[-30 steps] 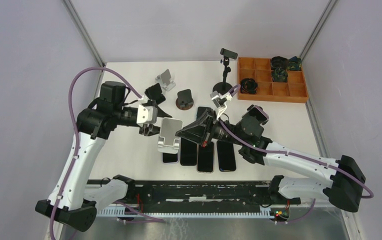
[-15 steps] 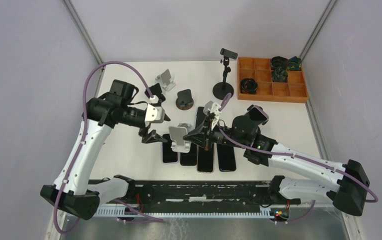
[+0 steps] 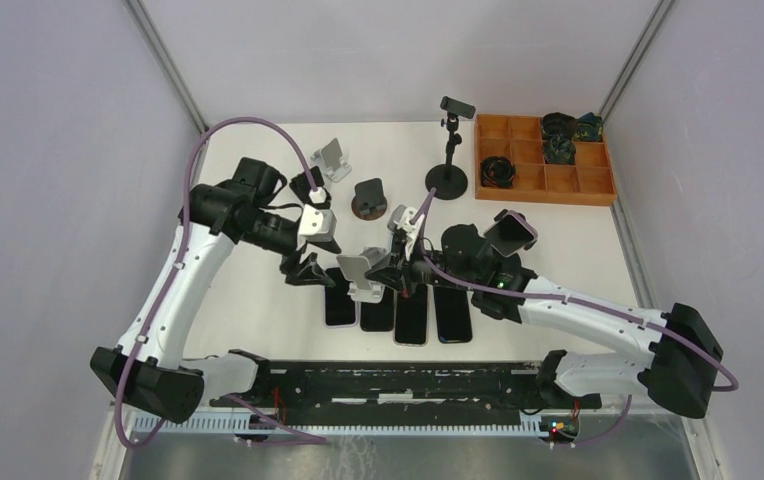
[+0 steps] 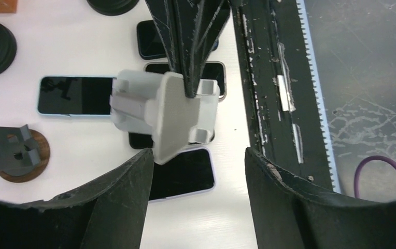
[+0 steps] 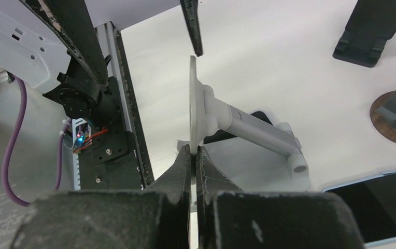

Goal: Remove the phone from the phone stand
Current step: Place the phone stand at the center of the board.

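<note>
Over the phones (image 3: 412, 316), right jaws pinch the stand (image 3: 357, 268).

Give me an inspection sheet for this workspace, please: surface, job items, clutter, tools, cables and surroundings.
Surface: white table, no spills seen.
Job's things: white phone stand carries no phone; four phones lie flat in a row under it.
Clutter: spare stands at the back; orange tray holding black parts.
Tools: right tool shut on the stand's plate; left tool open, holding nothing.
Cables: purple cable loops high at the left; no snag seen.
Surroundings: grey walls; black rail along the near edge.
</note>
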Motion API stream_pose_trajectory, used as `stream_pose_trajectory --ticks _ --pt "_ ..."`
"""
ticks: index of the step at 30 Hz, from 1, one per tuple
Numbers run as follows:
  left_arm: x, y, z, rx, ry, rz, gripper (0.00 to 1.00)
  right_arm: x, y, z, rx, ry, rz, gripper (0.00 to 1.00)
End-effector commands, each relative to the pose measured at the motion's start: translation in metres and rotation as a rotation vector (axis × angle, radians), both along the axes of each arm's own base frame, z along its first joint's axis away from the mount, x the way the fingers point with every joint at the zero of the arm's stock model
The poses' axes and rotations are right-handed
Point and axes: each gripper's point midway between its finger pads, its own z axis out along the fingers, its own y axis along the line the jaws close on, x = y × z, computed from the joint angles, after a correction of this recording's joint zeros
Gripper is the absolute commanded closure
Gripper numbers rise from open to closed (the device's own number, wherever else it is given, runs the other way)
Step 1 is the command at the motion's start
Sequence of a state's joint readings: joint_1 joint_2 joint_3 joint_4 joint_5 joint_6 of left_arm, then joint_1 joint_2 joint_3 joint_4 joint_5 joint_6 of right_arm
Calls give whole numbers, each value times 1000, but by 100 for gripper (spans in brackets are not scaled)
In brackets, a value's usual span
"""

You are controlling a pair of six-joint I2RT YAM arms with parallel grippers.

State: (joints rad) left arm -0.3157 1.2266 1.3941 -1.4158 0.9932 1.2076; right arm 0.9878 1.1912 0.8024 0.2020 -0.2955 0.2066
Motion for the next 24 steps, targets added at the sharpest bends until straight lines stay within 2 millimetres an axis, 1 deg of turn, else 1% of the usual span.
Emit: stream_pose_trajectory --ticks 1,7,10,12,13,17,18,19,21,22,24 --pt "13 -6 9 -30 -34 40 30 2 15 52 120 -99 46 100" --pt "20 -6 1 -14 -55 56 34 0 22 51 120 -85 78 100" --pt "14 -7 -4 -1 -38 33 43 1 24 54 125 -89 78 100" --pt "11 -7 -9 17 -23 18 52 1 26 56 126 -91 80 100" --pt "10 -6 -11 25 -16 15 59 1 27 56 127 -91 82 100" --pt "12 -6 -14 43 1 11 95 3 30 52 121 -79 82 100" --pt "13 -6 -15 47 2 15 98 4 30 50 118 -76 76 98" --pt "15 -6 -16 55 3 21 98 6 30 47 112 -71 67 95" --pt "22 -4 -21 76 4 49 98 10 27 40 93 -59 40 81" --pt "28 -3 -24 92 2 73 98 11 26 37 84 -54 27 75" --pt "41 1 -32 134 -7 125 98 18 20 32 68 -42 -17 60"
